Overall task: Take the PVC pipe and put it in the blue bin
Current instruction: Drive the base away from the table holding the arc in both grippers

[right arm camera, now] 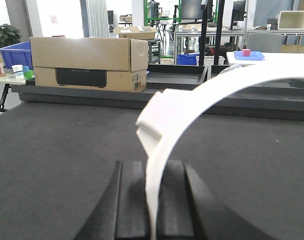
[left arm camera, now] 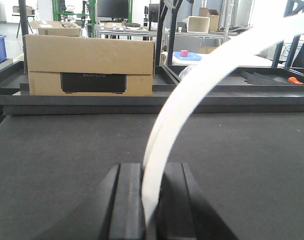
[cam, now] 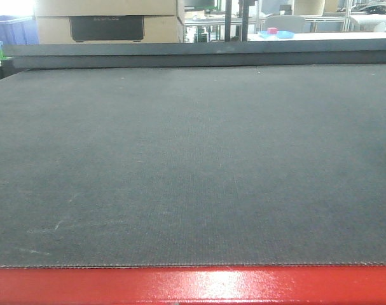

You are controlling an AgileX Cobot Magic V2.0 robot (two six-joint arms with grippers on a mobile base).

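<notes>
Left claw [left arm camera: 153,169]: two black fingers [left arm camera: 126,200] stand upright at the bottom of the left wrist view, with a white curved strip [left arm camera: 189,92] rising from the narrow slot between them and arcing up to the right, out of the picture. The strip covers the slot, so it cannot be told whether the fingers pinch it or merely stand close together behind it.

The right claw [right arm camera: 157,164] shows the same in its own wrist view. Black fingers [right arm camera: 131,200] flank a second white strip [right arm camera: 217,87], which has a stepped notch on its left side and also sweeps off to the right. Its grip cannot be told either. Whether either strip is the PVC pipe cannot be judged from these views.

Both claws look out over a dark grey mat [cam: 193,165], edged in red [cam: 193,287] at the near side in the front view.

Beyond the mat's far rail sits a cardboard box [left arm camera: 89,65] with a dark panel. A blue bin [right arm camera: 15,52] stands at the far left behind it, and a pink cube [right arm camera: 246,52] rests on a blue tray [right arm camera: 257,56] in the background at right.
</notes>
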